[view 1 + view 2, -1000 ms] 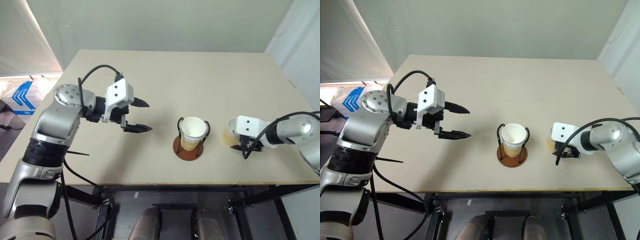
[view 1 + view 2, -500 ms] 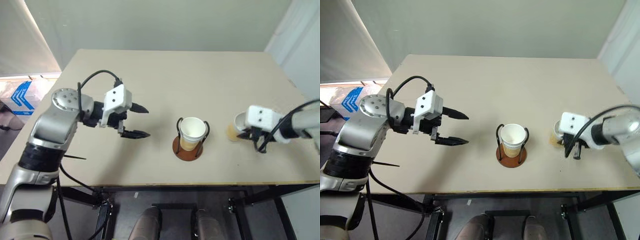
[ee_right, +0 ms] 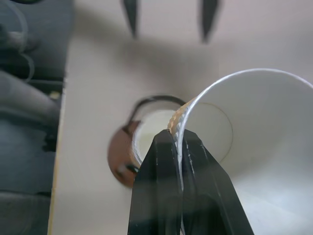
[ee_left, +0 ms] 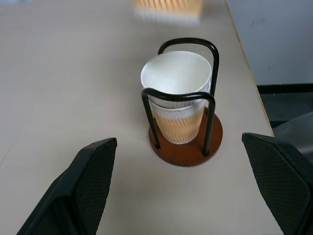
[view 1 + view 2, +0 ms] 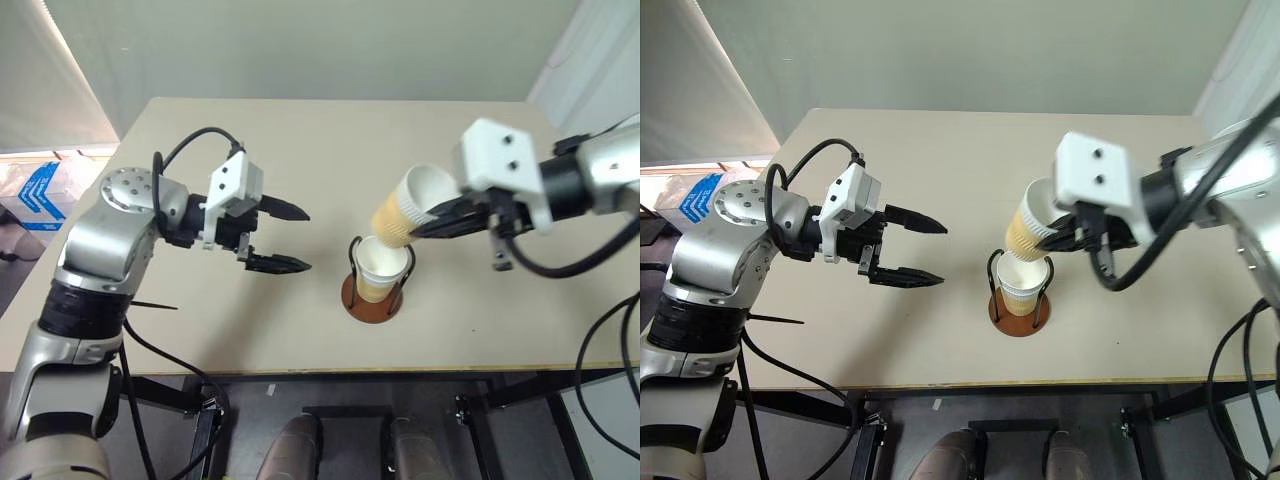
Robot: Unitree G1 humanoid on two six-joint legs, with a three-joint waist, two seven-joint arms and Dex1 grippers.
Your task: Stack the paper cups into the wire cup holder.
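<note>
The right gripper [image 5: 428, 228] is clamped on the rim of a paper cup [image 5: 408, 207], one finger inside and one outside. The cup is held tilted in the air, just above the wire cup holder [image 5: 373, 296] at about one o'clock from it. Another cup [image 4: 177, 95] is seated upright inside the holder on the table [image 5: 300, 160]. At nine o'clock from the holder, the left gripper [image 5: 292, 238] is seen with its fingers wide apart and nothing between them.

The right gripper [image 5: 428, 226] has pinched a cup's [image 5: 408, 207] rim, lifted it off the table at right of frame, and carried it tilted toward centre, above the holder [image 5: 371, 296].
</note>
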